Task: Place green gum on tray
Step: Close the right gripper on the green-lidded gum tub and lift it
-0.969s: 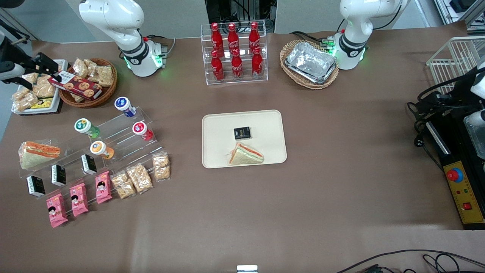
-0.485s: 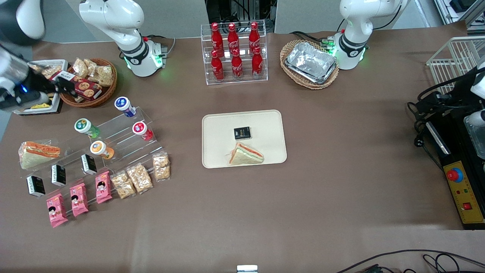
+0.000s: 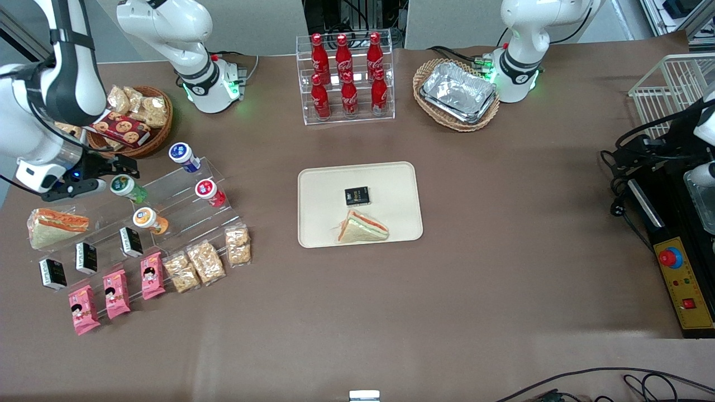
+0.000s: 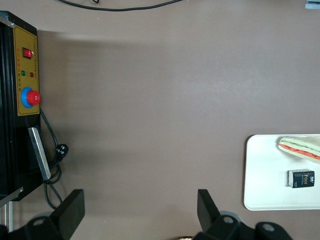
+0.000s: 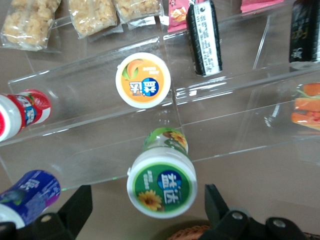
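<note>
- Right wrist view says it best: the small green gum bottle with the white round lid [image 5: 161, 184] sits right between the two dark fingers of the claw [image 5: 145, 215], one finger [image 5: 75, 207] on each side of it with clear gaps. So the claw is wide open, holding nothing, and not touching the bottle yet.
- The bottle leans on a step of the clear acrylic stepped display rack [image 5: 215, 125], lid end pointing up toward the wrist camera, green body running away down the slope. Its long axis is tilted, not upright, so I'd guess the claw needs to close across the lid or neck.
- Front view: the claw [image 3: 114, 173] hovers just beside the green gum [image 3: 127, 187], toward the working arm's end of the tabletop [image 3: 503, 279].
- The large flat cream-beige tray with rounded corners [image 3: 391, 178] sits mid-tabletop, well apart from the rack, already carrying a wrapped triangle sandwich [image 3: 362, 227] and a small black packet [image 3: 357, 196].
- Readable stuff: the green lid has white Chinese characters (looks like 益达) on a blue patch plus a sunflower picture. The orange-lidded bottle [image 5: 143, 80] one step down has similar characters. Red cola bottles [image 3: 346, 75] show Coca-Cola script.
</note>
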Action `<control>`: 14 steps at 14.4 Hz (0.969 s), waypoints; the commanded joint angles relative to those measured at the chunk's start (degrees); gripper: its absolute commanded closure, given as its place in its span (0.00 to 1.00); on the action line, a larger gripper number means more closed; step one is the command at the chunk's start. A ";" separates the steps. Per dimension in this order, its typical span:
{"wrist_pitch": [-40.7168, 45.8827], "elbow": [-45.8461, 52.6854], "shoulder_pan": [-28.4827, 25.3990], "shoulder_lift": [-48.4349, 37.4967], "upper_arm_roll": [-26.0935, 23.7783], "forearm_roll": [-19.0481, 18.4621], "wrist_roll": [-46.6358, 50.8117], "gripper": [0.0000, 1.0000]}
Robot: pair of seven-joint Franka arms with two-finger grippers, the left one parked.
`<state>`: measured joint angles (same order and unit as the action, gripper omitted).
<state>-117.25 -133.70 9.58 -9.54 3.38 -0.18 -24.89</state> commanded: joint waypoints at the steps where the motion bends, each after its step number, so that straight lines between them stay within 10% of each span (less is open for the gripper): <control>1: -3.51 -3.06 -0.61 -0.74 -0.21 -0.26 1.60 0.00; 10: -7.99 -3.59 -0.35 1.10 -0.04 -0.35 1.42 0.03; 14: -8.44 -3.59 0.00 1.45 -0.04 -0.43 1.24 0.31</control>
<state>-124.01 -136.80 9.38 -8.36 3.21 -0.18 -24.02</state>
